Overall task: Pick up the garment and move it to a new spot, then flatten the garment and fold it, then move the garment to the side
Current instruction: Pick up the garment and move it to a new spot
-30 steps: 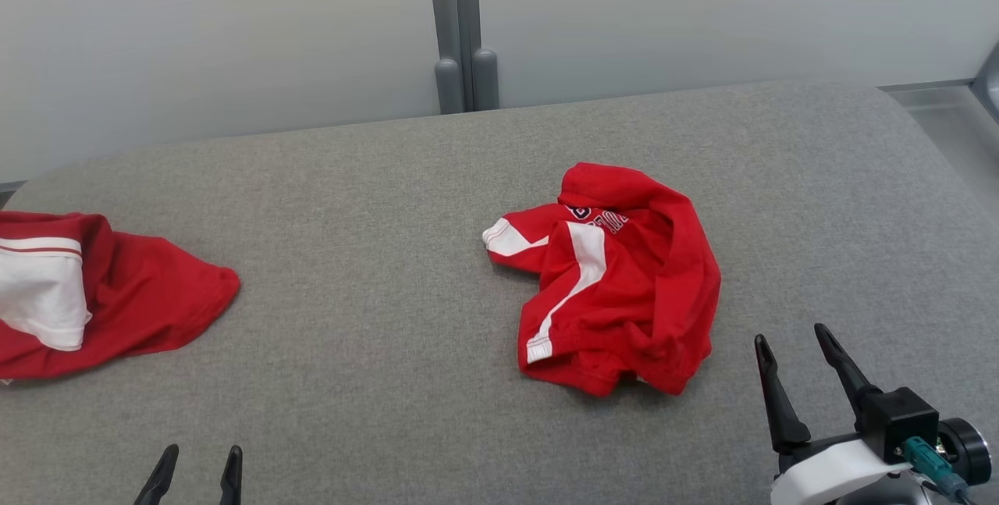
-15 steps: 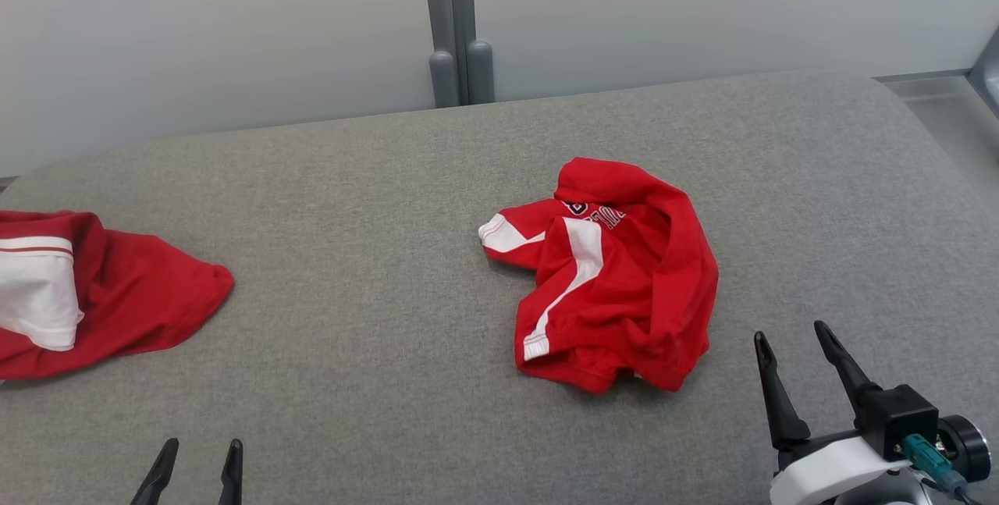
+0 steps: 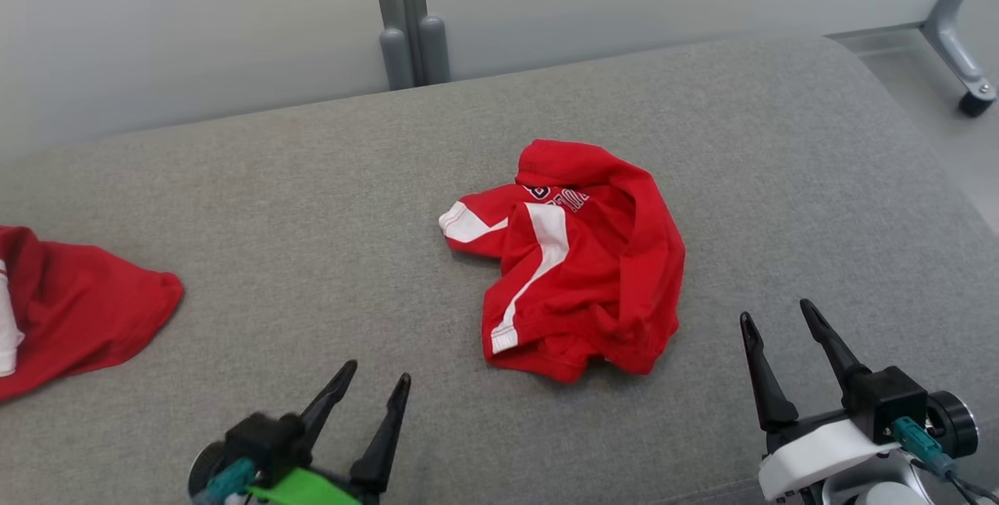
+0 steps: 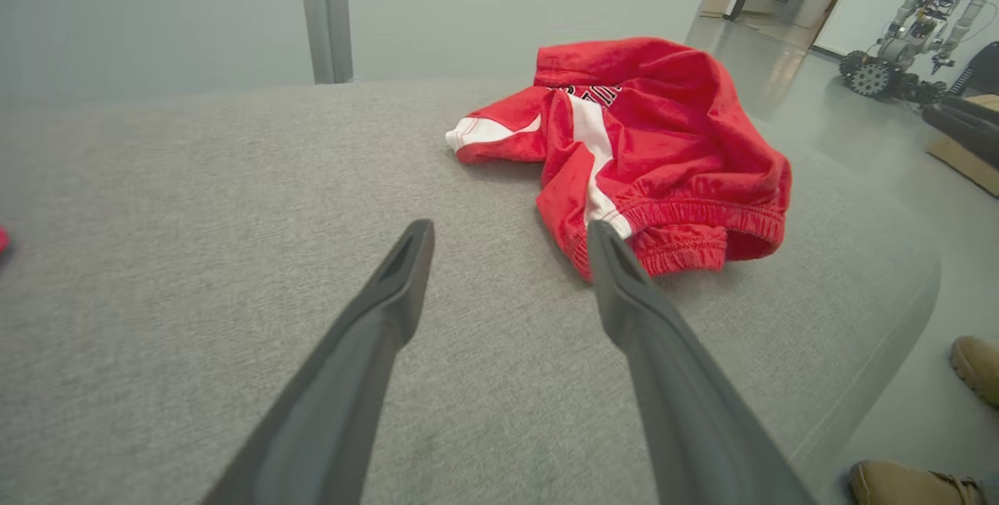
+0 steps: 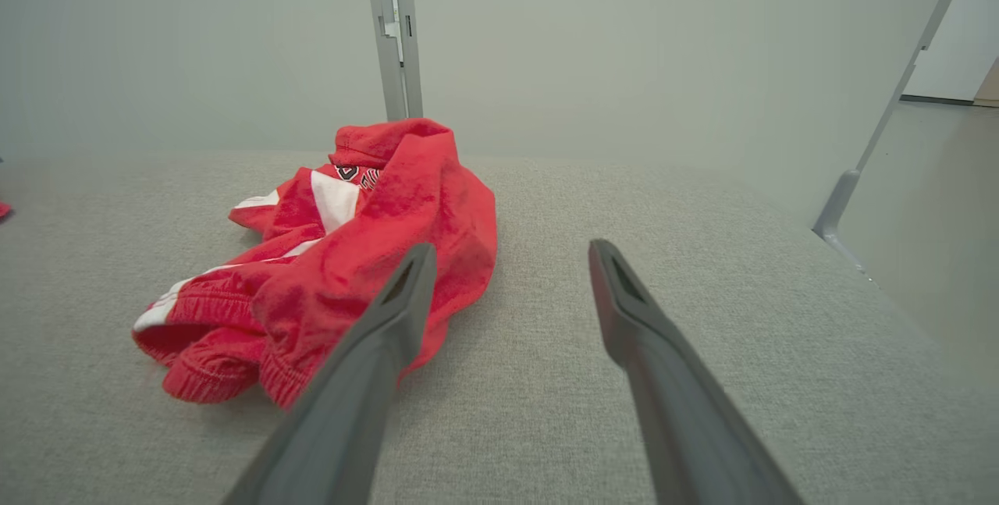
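Near the middle of the grey pad (image 3: 312, 200), a little toward its right edge, lies the garment (image 3: 581, 259); it is red, crumpled into a heap, with white stripes and a line of dark lettering near its back fold; one white-tipped corner sticks out toward the pad's left edge; an elastic hem bunches along the side nearest the pad's front edge; nothing touches it.

At the pad's front edge, left of the garment and clear of it, the left gripper (image 3: 378, 371) hovers with its two dark fingers spread wide and nothing between them; in the left wrist view the garment lies ahead and to the right of the fingers (image 4: 394, 286); bare pad shows in the gap.

Toward the pad's front right corner the right gripper (image 3: 775, 312) also stands fully spread and empty, just right of the garment's front and apart from it in the head view; in the right wrist view one finger crosses in front of the red cloth, and bare pad shows between the two.

At the pad's left edge lies a second red cloth (image 3: 78, 318), well apart from the garment; behind the back edge rise a pale wall and a grey post (image 3: 406, 21); off the back right corner stands a leg with a caster (image 3: 956, 29); past the right edge, on the floor, the left wrist view shows two tan shoes (image 4: 975, 364) and, farther off, another robot (image 4: 905, 29).
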